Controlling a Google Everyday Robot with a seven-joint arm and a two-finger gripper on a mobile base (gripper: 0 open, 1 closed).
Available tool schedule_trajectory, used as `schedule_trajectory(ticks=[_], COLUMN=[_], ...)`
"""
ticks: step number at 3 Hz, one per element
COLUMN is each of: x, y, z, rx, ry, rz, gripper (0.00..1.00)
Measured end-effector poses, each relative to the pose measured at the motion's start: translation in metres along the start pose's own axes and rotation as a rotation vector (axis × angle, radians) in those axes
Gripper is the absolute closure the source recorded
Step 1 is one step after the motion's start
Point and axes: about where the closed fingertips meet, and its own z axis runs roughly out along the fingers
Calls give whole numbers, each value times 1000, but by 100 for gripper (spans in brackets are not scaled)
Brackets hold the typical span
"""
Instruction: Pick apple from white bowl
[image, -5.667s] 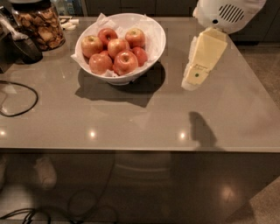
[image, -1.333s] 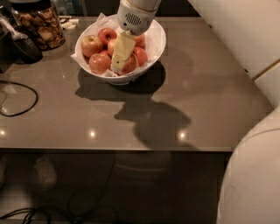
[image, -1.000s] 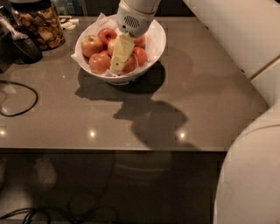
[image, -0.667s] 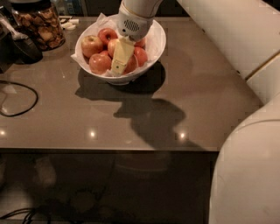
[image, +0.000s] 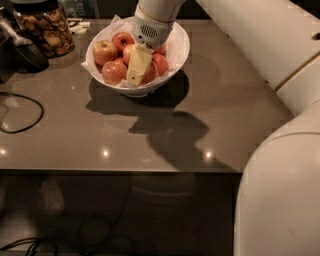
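The white bowl (image: 179, 46), lined with crumpled white paper, stands at the back of the brown table and holds several red apples. My gripper (image: 136, 71) reaches down from above into the middle of the bowl, its cream tip low among the apples. It covers most of one red apple, whose edge (image: 150, 74) shows beside the tip. Other apples lie at the left (image: 104, 51), front left (image: 114, 72), back (image: 121, 40) and right (image: 160, 63).
A glass jar of brown snacks (image: 46, 29) stands at the back left beside a dark rounded object (image: 29, 56). A black cable (image: 22, 111) loops on the left of the table (image: 210, 110). My white arm (image: 280, 55) fills the right side.
My gripper moved from right of the bowl to over it and down among the apples. Over the last second it has hardly shifted.
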Motion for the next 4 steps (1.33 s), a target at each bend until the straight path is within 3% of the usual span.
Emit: schedule_trajectory(ticks=[2,4], x=[7,25], y=[1,3], z=[8,20], rx=[-16,-36], ry=[17,38], rz=[14,65], gripper=[11,13])
